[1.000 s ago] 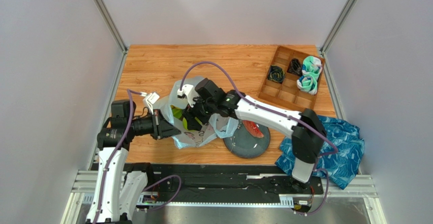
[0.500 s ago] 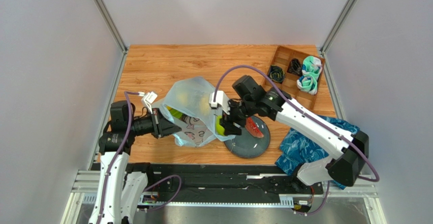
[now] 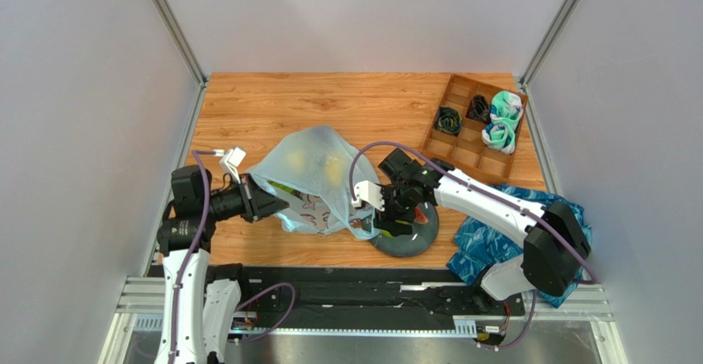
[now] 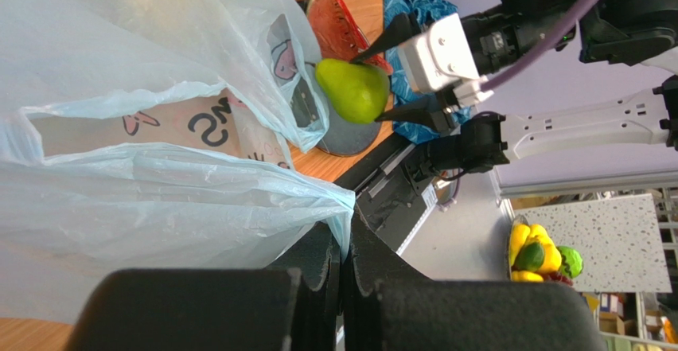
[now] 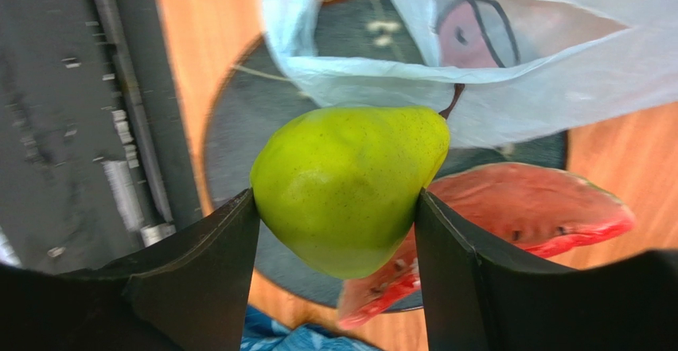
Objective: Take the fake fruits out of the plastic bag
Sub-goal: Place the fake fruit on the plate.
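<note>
- green pear [image 5: 358, 160] is being held in the right gripper [image 5: 334, 216] above the grey plate [image 5: 239, 152].
- plastic bag [image 4: 159, 208] edge is being pinched by the left gripper [image 4: 343, 243].

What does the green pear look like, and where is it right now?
The green pear looks like glossy yellow-green plastic, with tiny dark speckles and a thin brown stem. It lies sideways, squeezed between the two black fingers of the right pincer, which press on its sides. It is outside the plastic bag, held over the dark grey plate, close to the watermelon slice. Whether it touches the plate cannot be told.
</note>
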